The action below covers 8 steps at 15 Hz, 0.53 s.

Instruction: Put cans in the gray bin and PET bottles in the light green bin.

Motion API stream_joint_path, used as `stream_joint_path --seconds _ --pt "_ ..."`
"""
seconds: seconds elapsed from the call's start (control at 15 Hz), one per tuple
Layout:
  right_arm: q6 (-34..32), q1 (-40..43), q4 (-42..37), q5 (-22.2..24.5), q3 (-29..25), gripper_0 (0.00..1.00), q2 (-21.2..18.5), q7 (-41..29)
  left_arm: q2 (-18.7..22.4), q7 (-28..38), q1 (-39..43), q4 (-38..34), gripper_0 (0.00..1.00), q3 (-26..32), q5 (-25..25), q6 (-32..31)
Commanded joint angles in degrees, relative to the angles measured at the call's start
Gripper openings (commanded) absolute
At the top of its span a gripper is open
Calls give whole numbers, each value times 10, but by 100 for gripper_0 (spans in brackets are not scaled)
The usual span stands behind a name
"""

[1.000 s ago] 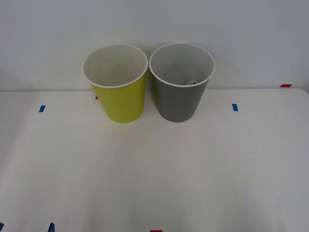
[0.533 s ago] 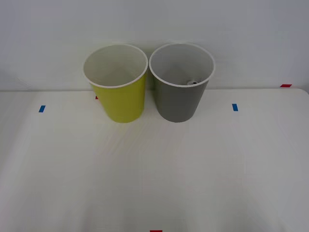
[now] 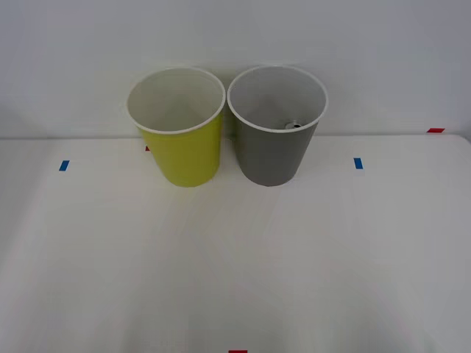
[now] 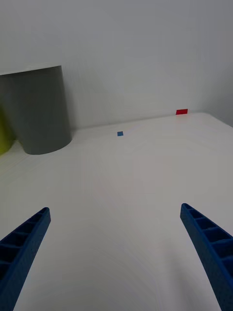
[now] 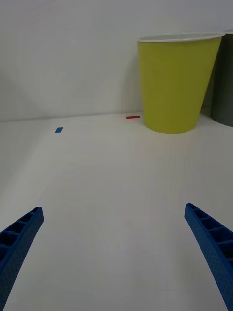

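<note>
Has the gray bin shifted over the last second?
No. The gray bin sits beside the light green bin, same spot relative to the blue tape mark.

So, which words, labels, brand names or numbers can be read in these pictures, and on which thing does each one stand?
None can be read.
Light green bin: plain wall, no print.
Gray bin: plain wall, no print.
Can inside the gray bin: just its silver lid peeks over the rim, so any print is hidden.
Blue tape marks and red ones on the table: blank.

Plain white wall (image 3: 235,37) behind white table (image 3: 235,257); blue, red tape marks on tabletop
</note>
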Motion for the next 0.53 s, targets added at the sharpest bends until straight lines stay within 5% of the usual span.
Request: stream_joint_path --seconds 0.07,0.53 --pt "0 0 0 0 0 93 0 0 0 0 0 0 100 0 0 0" --pt "0 0 0 0 0 93 0 0 0 0 0 0 100 0 0 0"
